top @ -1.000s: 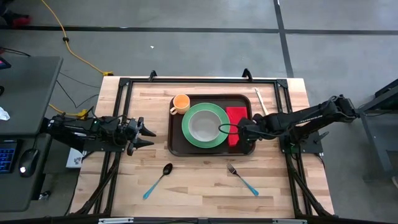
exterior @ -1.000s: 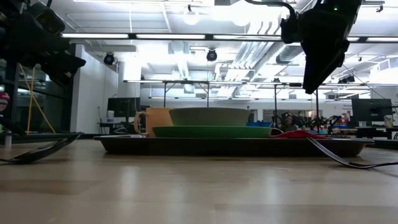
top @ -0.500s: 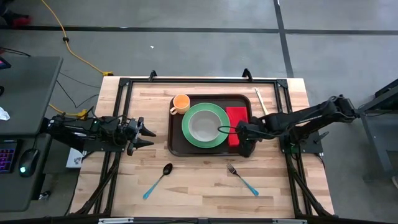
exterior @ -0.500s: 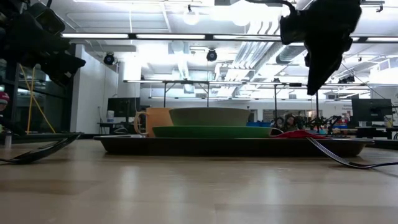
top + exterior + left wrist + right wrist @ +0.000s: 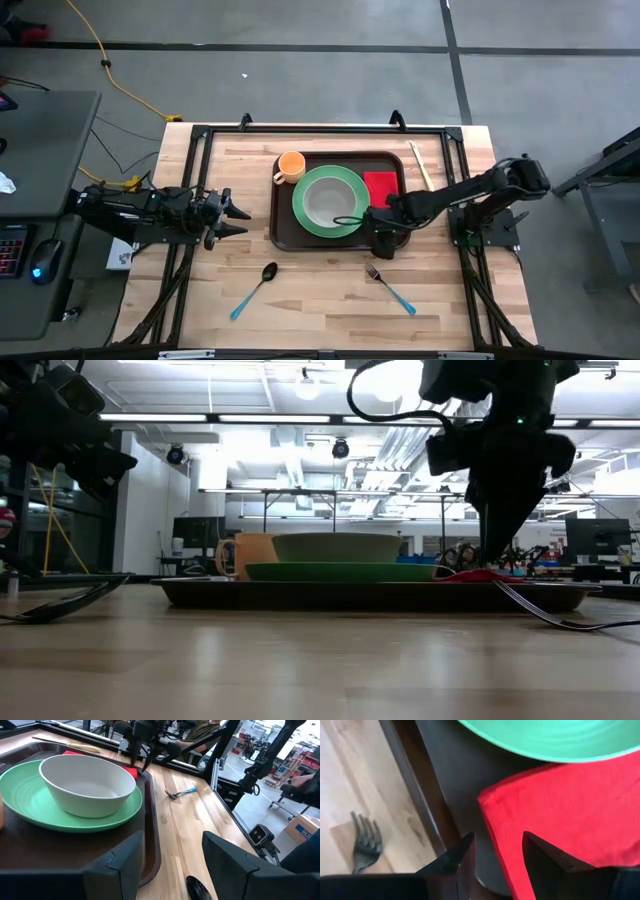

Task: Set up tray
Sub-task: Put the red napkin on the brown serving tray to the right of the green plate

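Nearest the table's front edge lie a spoon (image 5: 258, 283) and a fork (image 5: 389, 286). Beyond them my right gripper (image 5: 379, 243) hangs with fingers parted and empty over the tray (image 5: 283, 234) at the red napkin's (image 5: 381, 185) near corner. My left gripper (image 5: 236, 218) waits open beside the tray.

two dark jointed arms showing matte black housings, right arm (image 5: 470, 190) trailing a thin black cable loop, left arm (image 5: 150, 210) sporting chunky angular black fingers (image 5: 122, 862)
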Available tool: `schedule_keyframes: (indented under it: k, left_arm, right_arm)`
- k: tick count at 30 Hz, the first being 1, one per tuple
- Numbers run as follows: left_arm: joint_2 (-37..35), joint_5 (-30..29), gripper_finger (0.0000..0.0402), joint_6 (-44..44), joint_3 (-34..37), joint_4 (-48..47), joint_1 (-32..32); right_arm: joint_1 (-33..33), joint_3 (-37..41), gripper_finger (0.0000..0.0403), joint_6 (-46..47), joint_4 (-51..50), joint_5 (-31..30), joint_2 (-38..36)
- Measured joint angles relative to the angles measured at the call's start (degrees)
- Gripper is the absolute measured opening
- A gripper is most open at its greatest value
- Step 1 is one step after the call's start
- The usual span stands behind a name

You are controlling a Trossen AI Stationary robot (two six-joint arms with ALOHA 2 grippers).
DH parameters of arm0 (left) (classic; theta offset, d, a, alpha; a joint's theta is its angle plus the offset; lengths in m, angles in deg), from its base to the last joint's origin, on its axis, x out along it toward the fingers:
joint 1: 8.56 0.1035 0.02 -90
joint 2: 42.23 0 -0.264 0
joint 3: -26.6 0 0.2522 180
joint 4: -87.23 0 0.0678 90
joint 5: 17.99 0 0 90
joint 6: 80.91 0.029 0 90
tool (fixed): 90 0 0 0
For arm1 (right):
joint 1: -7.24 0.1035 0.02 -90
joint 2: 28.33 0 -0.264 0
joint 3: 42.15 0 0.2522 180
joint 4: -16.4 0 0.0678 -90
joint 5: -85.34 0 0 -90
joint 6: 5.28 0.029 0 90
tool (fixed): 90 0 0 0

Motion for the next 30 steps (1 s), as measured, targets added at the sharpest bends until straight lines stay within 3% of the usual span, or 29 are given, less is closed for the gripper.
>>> schedule_keyframes:
  k: [6, 25, 30]
  left_arm:
    - [-0.01, 0.0, 0.023, -1.21, 0.0, -0.03, -0.02]
    - [-0.02, 0.11, 0.023, -1.21, 0.0, -0.31, -0.01]
    - [-0.01, 0.13, 0.023, -1.21, 0.0, -0.33, 0.0]
  right_arm:
    - [0.01, 0.0, 0.014, -0.76, 0.93, -2.55, 0.56]
    - [-1.49, 0.0, 0.014, -7.47, 3.03, 3.17, 2.11]
    - [-1.06, 0.0, 0.014, -7.43, 2.89, 1.64, 2.1]
